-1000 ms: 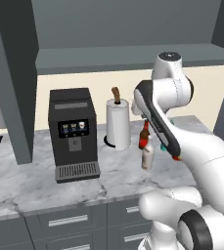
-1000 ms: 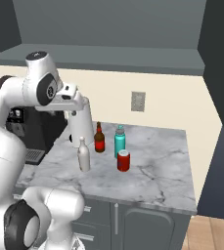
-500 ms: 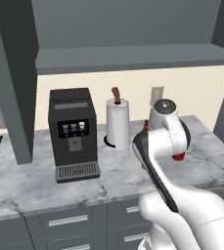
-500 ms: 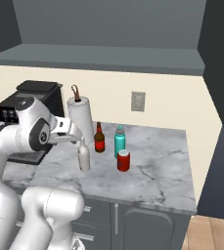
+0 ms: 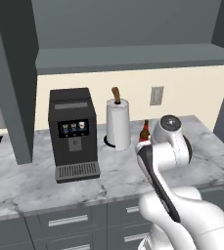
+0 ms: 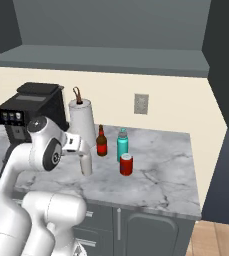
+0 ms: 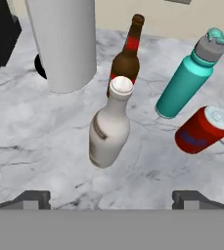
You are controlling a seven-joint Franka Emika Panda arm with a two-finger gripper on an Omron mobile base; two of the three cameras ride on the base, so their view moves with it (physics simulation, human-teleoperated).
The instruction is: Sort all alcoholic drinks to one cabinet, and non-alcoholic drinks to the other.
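In the hand view my gripper (image 7: 111, 200) is open, its two dark fingertips (image 7: 33, 199) wide apart and nothing between them. Just ahead of it on the marble counter stands the pale cream bottle (image 7: 108, 128), still apart from the fingers. Behind it is the dark brown bottle with a red label (image 7: 125, 61). The teal bottle with a grey cap (image 7: 184, 84) and the red soda can (image 7: 201, 130) stand to its right. From the right base, the brown bottle (image 6: 101, 142), teal bottle (image 6: 122, 145) and can (image 6: 126, 164) stand in a group, with the cream bottle (image 6: 87, 164) partly behind my hand. The overhead cabinet's shelf floor (image 6: 101, 55) is bare.
A white paper-towel roll (image 7: 64, 44) stands close to the left of the bottles, and a black coffee machine (image 5: 74, 132) is further left. Open dark cabinet doors (image 5: 11, 73) hang at the sides. Grey drawers (image 5: 64, 220) run below the counter edge.
The arm has folded down from above the bottles, bringing the hand low over the counter in front of the cream bottle. The jaws opened a little wider. The drinks have not moved.
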